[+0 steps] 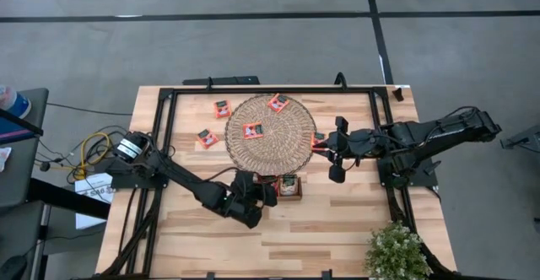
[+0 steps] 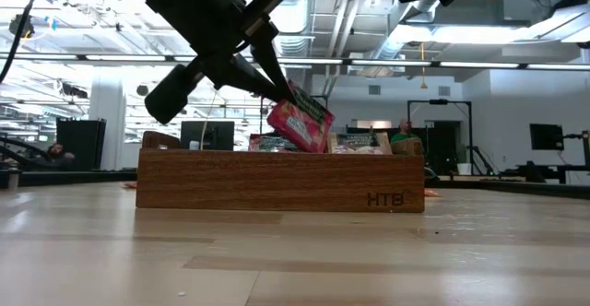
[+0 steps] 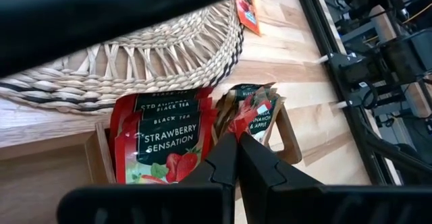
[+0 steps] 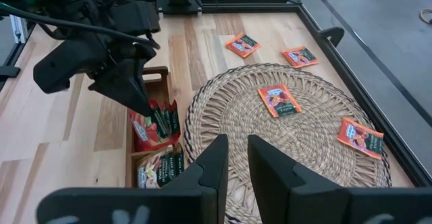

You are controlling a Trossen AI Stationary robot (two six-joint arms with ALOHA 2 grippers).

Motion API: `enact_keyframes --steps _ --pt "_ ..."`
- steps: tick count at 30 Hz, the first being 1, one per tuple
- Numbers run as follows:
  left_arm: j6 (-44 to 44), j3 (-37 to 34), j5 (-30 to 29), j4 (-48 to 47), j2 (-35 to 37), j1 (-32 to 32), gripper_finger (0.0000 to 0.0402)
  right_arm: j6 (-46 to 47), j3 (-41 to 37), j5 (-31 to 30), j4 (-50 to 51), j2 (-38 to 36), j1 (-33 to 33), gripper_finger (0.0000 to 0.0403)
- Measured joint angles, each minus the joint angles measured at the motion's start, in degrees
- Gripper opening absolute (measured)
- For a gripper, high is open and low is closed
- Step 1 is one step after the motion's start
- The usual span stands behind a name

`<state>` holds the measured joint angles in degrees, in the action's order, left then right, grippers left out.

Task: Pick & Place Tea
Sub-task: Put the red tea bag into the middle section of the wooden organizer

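Observation:
The small wooden tray (image 1: 289, 185) (image 2: 277, 182) stands just in front of the round woven mat (image 1: 270, 132). Red strawberry tea sachets (image 3: 165, 143) stand upright in one compartment, and paler ones (image 3: 260, 113) in the compartment beside it. My left gripper (image 2: 279, 89) (image 3: 236, 143) is over the tray, shut on a red tea sachet (image 2: 300, 120). Two sachets (image 4: 279, 100) (image 4: 361, 136) lie flat on the mat. Two more (image 1: 222, 108) (image 1: 207, 137) lie on the table to its left, and one (image 1: 318, 140) at its right edge. My right gripper (image 4: 236, 153) hovers over the mat's right side, slightly open, with nothing between its fingers. My left gripper pinches the red sachet by its upper edge (image 2: 288, 100) between its two shut fingertips. The fingers slant down toward the tray. The sachet hangs tilted below them, its lower part down behind the tray's front wall among the other sachets.
A black frame rail (image 1: 169, 137) runs around the table top. A small green plant (image 1: 396, 250) stands at the near right corner. Cables (image 1: 89, 153) lie off the table's left edge. Bare wood (image 1: 321, 229) lies in front of the tray.

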<state>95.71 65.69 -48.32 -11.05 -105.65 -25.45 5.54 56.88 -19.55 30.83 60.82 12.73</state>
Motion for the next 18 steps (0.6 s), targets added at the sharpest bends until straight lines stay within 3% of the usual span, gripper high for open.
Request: enact_keyframes --steps 18 --pt "-1.52 0.0 0.09 -0.02 0.0 0.0 0.0 -0.02 0.02 0.17 0.0 -0.2 0.0 0.0049"
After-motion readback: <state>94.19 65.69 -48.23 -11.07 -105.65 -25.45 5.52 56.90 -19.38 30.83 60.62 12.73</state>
